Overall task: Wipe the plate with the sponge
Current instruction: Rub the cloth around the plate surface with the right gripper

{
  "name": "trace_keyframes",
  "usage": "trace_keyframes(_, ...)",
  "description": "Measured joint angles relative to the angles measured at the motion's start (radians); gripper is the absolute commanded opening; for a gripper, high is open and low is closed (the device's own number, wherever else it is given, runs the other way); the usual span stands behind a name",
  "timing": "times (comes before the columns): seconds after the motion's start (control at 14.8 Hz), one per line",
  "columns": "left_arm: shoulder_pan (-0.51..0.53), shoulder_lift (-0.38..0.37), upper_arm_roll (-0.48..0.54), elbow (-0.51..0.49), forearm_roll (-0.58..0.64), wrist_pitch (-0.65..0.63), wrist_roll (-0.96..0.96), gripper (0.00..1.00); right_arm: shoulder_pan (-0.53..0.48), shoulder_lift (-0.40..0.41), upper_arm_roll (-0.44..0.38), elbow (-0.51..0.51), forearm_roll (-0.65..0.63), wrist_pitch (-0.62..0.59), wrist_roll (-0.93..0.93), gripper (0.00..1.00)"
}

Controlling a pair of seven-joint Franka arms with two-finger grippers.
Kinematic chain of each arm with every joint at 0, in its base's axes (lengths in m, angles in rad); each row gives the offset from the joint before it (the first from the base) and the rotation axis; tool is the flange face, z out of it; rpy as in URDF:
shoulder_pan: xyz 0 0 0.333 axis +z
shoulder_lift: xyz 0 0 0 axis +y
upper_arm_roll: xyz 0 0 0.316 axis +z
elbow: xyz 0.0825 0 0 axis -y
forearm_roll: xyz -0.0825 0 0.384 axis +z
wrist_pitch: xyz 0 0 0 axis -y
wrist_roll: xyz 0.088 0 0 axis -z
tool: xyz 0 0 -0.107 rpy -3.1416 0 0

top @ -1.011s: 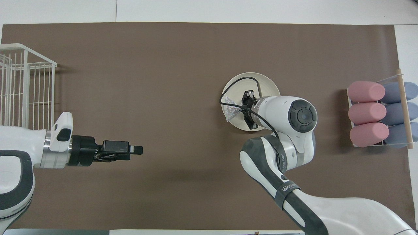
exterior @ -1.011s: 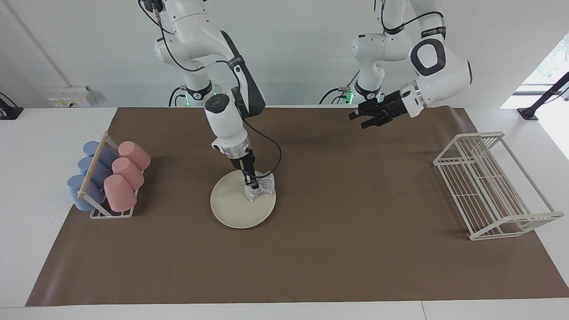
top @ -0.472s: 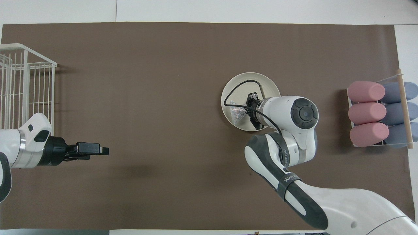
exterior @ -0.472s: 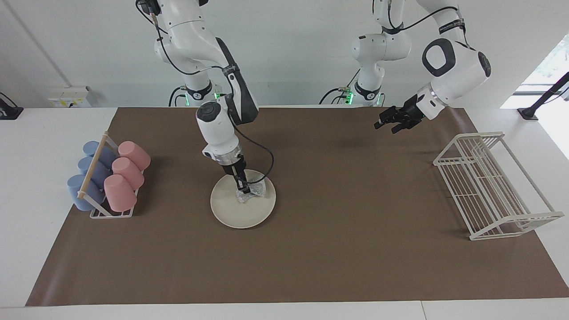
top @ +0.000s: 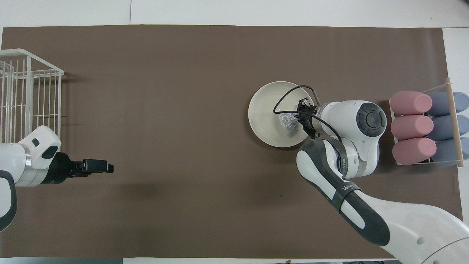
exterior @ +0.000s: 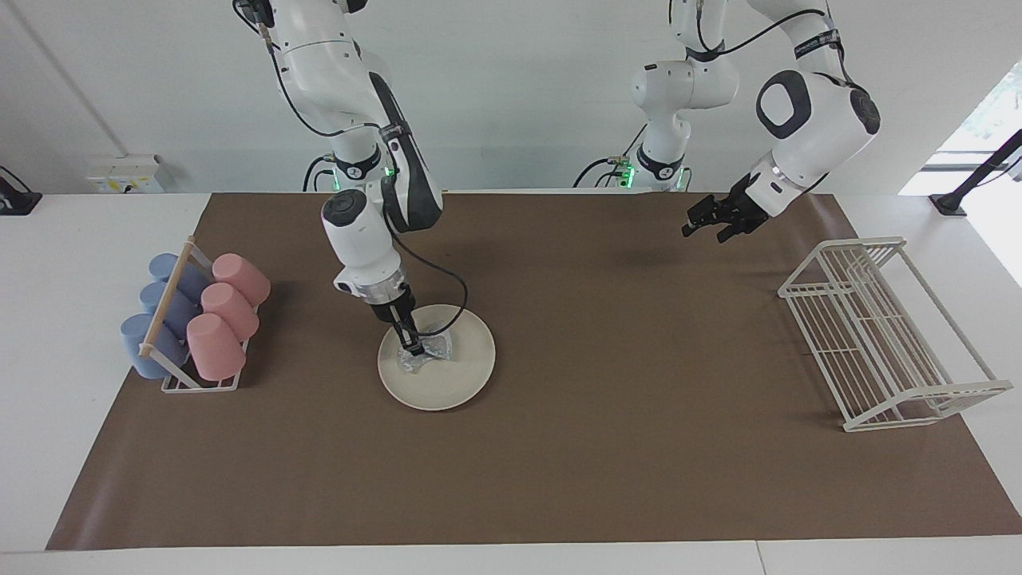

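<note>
Sponge: the sponge [exterior: 427, 349] lies on the plate [exterior: 463, 375], pinched at the tip of the right gripper [exterior: 413, 345], on the plate's part toward the right arm's end of the bench.
Plate: on the brown mat [exterior: 559, 479], nearer the mat's middle than that end.
Right gripper: fingers clamped on the sponge, pressing it to the plate.
Left gripper: the left gripper [exterior: 707, 224] hangs with fingers apart over the mat, near the wire rack [exterior: 878, 335]; this arm waits.
Hidden: in the overhead view the right arm's wrist [top: 351, 119] covers the plate's rim toward the cups [top: 412, 126]; the rack is cut off at that picture's edge.

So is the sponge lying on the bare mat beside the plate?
No, the sponge sits on the plate, pinched in the right claw.
</note>
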Motion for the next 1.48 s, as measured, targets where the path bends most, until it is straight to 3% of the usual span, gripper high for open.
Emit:
trace_keyframes(0.34, -0.001, 0.001, -0.005, 0.000, 0.001, 0.002, -0.005, 1.00, 0.163, 0.012, 0.003, -0.015, 0.000, 0.101, 0.236, 0.00)
trace_keyframes(0.47, -0.001, 0.001, -0.005, 0.000, 0.001, 0.003, -0.005, 1.00, 0.183, 0.017, 0.002, -0.018, 0.000, 0.127, 0.264, 0.00)
trace_keyframes(0.74, -0.001, 0.001, -0.005, 0.000, 0.001, 0.003, -0.005, 1.00, 0.145, 0.017, -0.001, -0.018, 0.000, 0.125, 0.169, 0.00)
trace_keyframes(1.08, -0.001, 0.001, -0.005, 0.000, 0.001, 0.008, -0.006, 1.00, 0.012, 0.002, -0.002, -0.018, 0.001, 0.061, -0.077, 0.00)
trace_keyframes(1.48, -0.001, 0.001, -0.006, 0.000, 0.001, 0.015, -0.006, 1.00, 0.024, 0.001, 0.000, -0.018, 0.001, 0.058, -0.031, 0.00)
